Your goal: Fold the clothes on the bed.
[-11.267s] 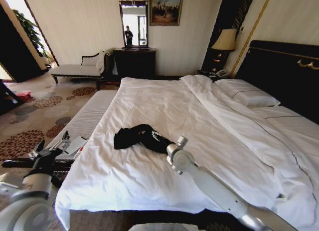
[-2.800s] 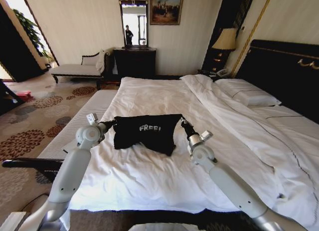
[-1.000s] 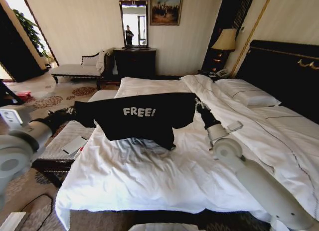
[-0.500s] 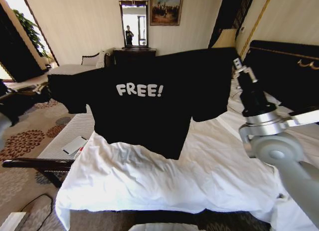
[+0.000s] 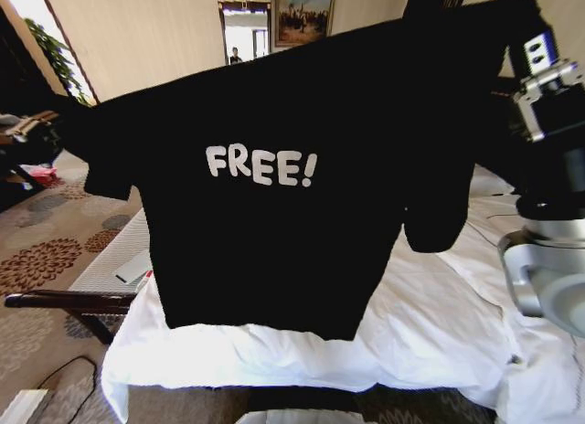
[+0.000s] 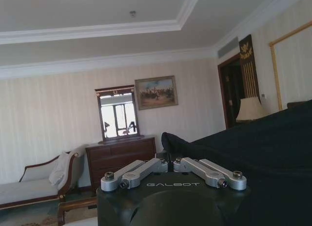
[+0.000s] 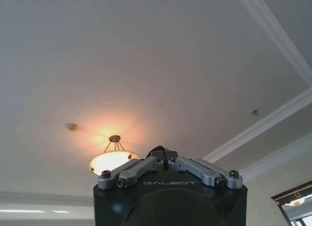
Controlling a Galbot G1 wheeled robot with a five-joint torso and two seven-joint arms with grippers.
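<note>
The black T-shirt [image 5: 274, 196] hung in the air above the near edge of the bed [image 5: 430, 333], spread wide and facing the head camera, chest print "FREE!" upright and readable. Its long axis ran side to side, shoulder line sloping: the end on the robot's right sat higher than the left end. Hem hung free, just above the white duvet [image 5: 274, 360], not touching as far as could be judged.

Left gripper [image 6: 168, 162] was out at the shirt's left sleeve end, fingers clenched on a bunch of black cloth; the fabric stretched away from it toward the other arm. Right gripper [image 7: 163, 155] pointed up at the ceiling, fingers pinched on a small dark tuft of the shirt at their tips; in the head view that wrist stood at the upper right with the shirt's right shoulder draped off it. Both arms were equally engaged, one per shoulder corner, so the shirt hung below both grippers.

Shirt looked soft, plain black, short-sleeved, mostly flat but with the right sleeve drooping in a fold. Judgement: laying it down flat would depend on levelling the shoulder line first.
</note>
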